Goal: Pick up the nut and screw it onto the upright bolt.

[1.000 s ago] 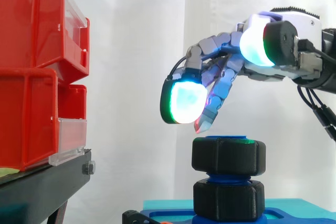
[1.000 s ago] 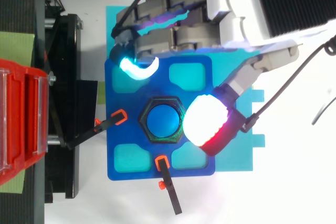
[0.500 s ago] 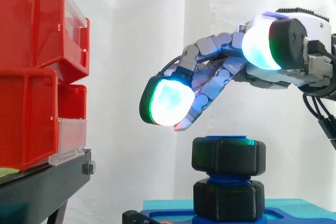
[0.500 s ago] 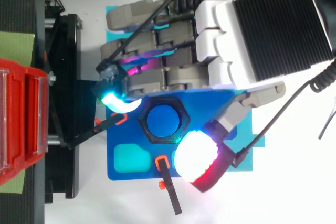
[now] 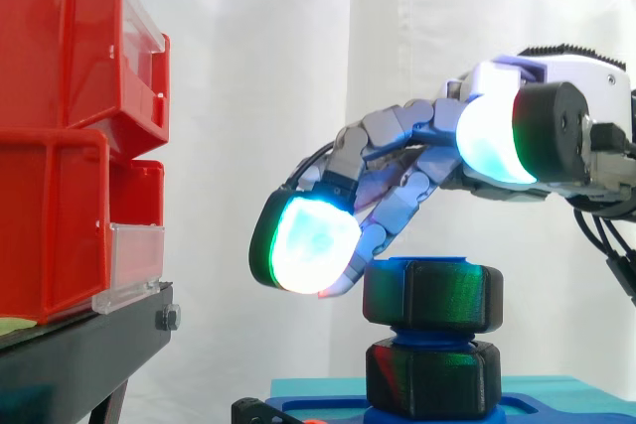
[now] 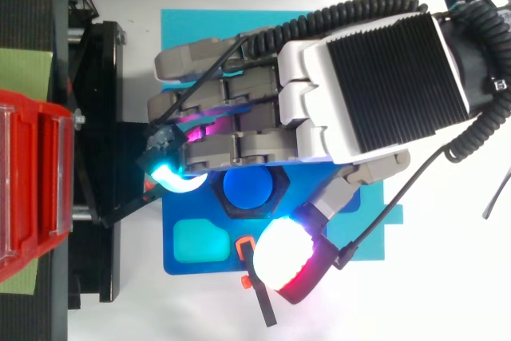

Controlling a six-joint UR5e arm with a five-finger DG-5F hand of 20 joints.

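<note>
Although the black hex nut [image 5: 432,293] sits threaded at the top of the upright blue bolt [image 6: 246,189], just beneath the fingers, tightening looks unfinished (bare thread shows between it and a second nut [image 5: 433,376] lower down). Hand [image 6: 375,85] arches over it, fingers apart, gripping nothing. One glowing fingertip [image 5: 303,243] hangs beside one flank of the nut, thumb pad [image 6: 283,257] beside the opposite flank. Contact probably nil; hard to tell. Left to do: close on it, twist down.
</note>
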